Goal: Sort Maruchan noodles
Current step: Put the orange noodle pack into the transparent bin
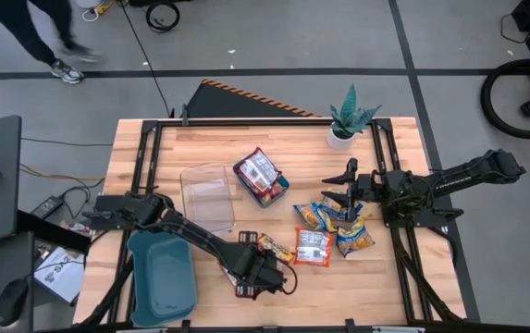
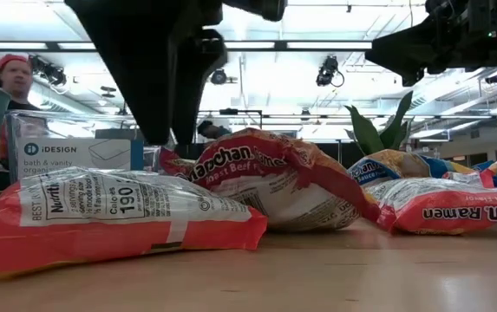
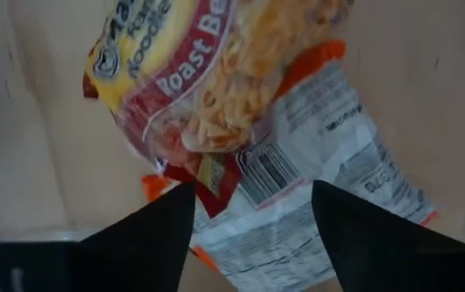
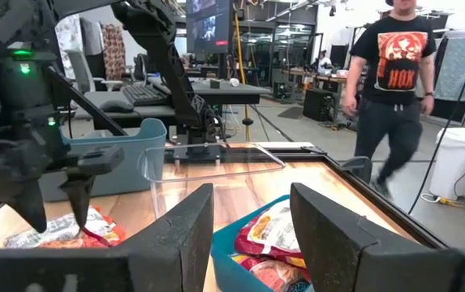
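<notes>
My left gripper (image 3: 252,207) is open near the table's near edge (image 1: 265,268). It points down over a red-and-yellow Roast Beef packet (image 3: 191,73) that overlaps an orange-and-white packet (image 3: 321,154), with one finger on either side of the overlap. Whether the fingers touch, I cannot tell. A red-and-white packet (image 1: 313,247) lies to the right of these, with several yellow-and-blue packets (image 1: 338,222) beyond it. My right gripper (image 1: 346,192) hovers open above that pile, holding nothing (image 4: 252,219). More packets (image 1: 259,174) lie in a small teal tray (image 1: 283,190).
A clear tray (image 1: 207,197) sits mid-table, left of the small teal tray. A large teal bin (image 1: 161,271) stands at the near left corner. A potted plant (image 1: 348,118) is at the far edge. A person walks in the room beyond the table (image 4: 394,89).
</notes>
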Motion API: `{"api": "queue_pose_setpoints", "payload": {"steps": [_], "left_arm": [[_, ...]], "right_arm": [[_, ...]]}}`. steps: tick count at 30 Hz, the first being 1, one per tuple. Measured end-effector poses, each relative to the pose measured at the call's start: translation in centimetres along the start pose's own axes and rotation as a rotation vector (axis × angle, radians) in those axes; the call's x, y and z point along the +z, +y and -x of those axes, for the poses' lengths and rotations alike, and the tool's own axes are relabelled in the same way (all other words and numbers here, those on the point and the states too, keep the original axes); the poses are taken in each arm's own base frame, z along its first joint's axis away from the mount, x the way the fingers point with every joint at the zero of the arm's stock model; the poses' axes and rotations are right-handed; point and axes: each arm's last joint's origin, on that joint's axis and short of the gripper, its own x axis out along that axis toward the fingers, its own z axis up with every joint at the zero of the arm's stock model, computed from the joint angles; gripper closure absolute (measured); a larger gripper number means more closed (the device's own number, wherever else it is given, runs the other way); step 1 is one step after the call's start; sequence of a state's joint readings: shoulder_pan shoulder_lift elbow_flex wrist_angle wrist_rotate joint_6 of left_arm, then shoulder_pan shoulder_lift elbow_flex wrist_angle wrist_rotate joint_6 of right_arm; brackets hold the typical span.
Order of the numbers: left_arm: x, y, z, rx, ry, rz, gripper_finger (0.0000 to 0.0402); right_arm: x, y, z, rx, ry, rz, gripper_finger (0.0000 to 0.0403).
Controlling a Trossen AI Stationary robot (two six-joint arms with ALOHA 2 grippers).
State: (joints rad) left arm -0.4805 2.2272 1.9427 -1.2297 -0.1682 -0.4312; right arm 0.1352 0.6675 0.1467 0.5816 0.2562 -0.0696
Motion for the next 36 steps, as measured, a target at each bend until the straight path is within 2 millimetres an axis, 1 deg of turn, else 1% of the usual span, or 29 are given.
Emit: {"api": "queue_pose_setpoints", "payload": {"steps": [3, 8, 12, 16, 19, 21, 25, 28, 31, 33, 36], "left_arm": [[-0.4, -0.8, -0.3, -0.016, 0.001, 0.037, 0.0139], [-2.3, -2.0, -1.8, -0.048, 0.115, 0.020, 0.0156], [-2.9, -2.1, -2.6, -0.079, 0.147, 0.054, 0.0175], [-2.9, -2.1, -2.8, -0.084, 0.147, 0.044, 0.0195], [-2.9, -2.1, -2.6, -0.082, 0.146, 0.047, 0.0216], [-2.8, -2.1, -2.6, -0.087, 0.141, 0.080, 0.0234], [-2.6, -2.0, -2.6, -0.098, 0.124, 0.169, 0.0270], [-2.2, -1.6, -2.6, -0.105, 0.119, 0.288, 0.0290], [-2.0, -0.8, -2.2, -0.155, 0.157, 0.387, 0.0300], [-1.8, -0.4, -1.5, -0.202, 0.167, 0.447, 0.0301], [-1.6, -0.7, -0.3, -0.258, 0.115, 0.488, 0.0299]], "right_arm": [[0.1, 0.0, 0.0, 0.003, -0.006, -0.001, 0.0233], [0.1, 0.0, 0.0, 0.018, -0.012, -0.002, 0.0233], [0.2, 0.0, 0.0, 0.018, -0.021, -0.004, 0.0233], [0.2, 0.0, 0.0, 0.019, -0.023, -0.005, 0.0233], [0.2, 0.0, 0.0, 0.019, -0.024, -0.004, 0.0233], [0.2, 0.0, 0.0, 0.019, -0.023, -0.004, 0.0233], [0.2, 0.0, 0.0, 0.019, -0.023, -0.004, 0.0233], [0.2, 0.0, 0.0, 0.019, -0.023, -0.004, 0.0233], [0.2, 0.0, 0.0, 0.018, -0.023, -0.005, 0.0233], [0.2, 0.0, 0.0, 0.018, -0.023, -0.009, 0.0233], [0.2, 0.0, 0.0, 0.018, -0.023, -0.012, 0.0233]]}}
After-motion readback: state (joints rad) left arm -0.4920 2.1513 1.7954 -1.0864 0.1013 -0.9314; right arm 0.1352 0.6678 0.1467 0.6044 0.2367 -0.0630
